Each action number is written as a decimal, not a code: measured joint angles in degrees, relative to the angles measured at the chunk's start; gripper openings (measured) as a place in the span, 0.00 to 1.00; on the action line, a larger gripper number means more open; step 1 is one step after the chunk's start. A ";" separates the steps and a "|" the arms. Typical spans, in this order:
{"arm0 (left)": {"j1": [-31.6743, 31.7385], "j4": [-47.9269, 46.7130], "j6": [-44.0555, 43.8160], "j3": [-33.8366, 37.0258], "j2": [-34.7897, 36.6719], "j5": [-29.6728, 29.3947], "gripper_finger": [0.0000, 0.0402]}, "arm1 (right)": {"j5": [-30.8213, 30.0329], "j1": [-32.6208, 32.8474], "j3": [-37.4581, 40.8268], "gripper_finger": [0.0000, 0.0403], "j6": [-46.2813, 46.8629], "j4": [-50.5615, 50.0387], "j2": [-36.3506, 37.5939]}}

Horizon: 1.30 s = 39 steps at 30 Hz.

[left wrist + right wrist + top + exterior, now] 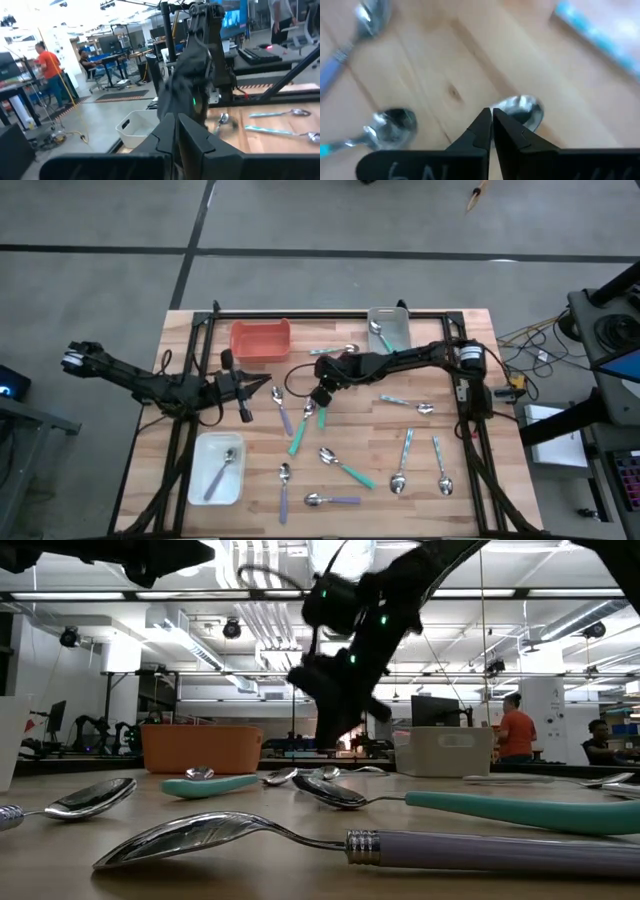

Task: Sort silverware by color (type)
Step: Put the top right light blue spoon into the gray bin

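Spoons scattered across a pale wooden table (455,480), workshop behind.

My right gripper (491,116) is pinched closed, empty, over mid-table just above a spoon bowl (520,110); my left gripper (177,120) waits closed at the left. Spoons (345,469) lie loose; one in the white tray (198,480) near left. Beyond: desks, ceiling lights, people.

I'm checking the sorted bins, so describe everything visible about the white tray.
The white tray is a rectangular, shallow bin with rounded corners, plastic by the look of it. It sits flat at the table's near-left corner, in front of the left gripper, which is apart from it. One spoon lies diagonally inside, its shiny bowl toward the far end. Nothing else touches it.
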State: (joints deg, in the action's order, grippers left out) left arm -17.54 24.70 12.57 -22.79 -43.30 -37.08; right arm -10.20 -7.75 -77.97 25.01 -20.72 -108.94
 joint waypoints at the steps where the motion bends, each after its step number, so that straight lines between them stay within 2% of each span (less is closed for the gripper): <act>1: 0.00 -0.02 -1.10 0.00 -0.05 -0.01 0.00 | -0.12 0.00 0.16 0.02 -1.20 0.08 0.83; 7: 0.00 0.08 -8.04 0.00 -1.22 0.04 0.00 | -0.06 0.00 2.83 0.02 -8.52 -0.02 7.16; 13: 0.00 -0.04 -12.55 0.00 -3.95 0.07 0.00 | 0.04 0.02 9.22 0.02 -13.18 1.84 14.72; 16: 0.00 0.26 -14.34 0.00 -5.81 0.06 0.00 | 1.80 0.13 15.34 0.02 -15.94 8.04 18.92; 21: 0.00 0.80 -18.62 0.00 -8.41 -0.52 0.00 | 10.49 0.12 26.49 0.02 -19.66 23.34 23.94; 24: 0.02 2.47 -20.05 -0.02 -9.86 -1.93 0.00 | 12.17 0.01 30.33 0.02 -19.07 31.11 24.32; 27: 0.02 3.82 -20.16 -0.04 -11.36 -3.18 0.00 | 12.18 -0.38 31.78 0.02 -17.95 34.75 23.20; 33: 0.45 7.04 -20.10 -0.09 -14.05 -5.55 0.00 | 11.22 -1.00 31.88 0.02 -14.67 37.70 19.78; 39: 1.70 8.06 -16.21 -2.54 -16.71 -5.91 0.00 | 10.10 -1.03 30.60 0.02 -16.53 37.78 15.79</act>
State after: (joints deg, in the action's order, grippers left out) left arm -15.84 32.76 -3.64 -25.32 -60.01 -42.98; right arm -0.10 -8.78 -47.37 8.48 17.06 -93.15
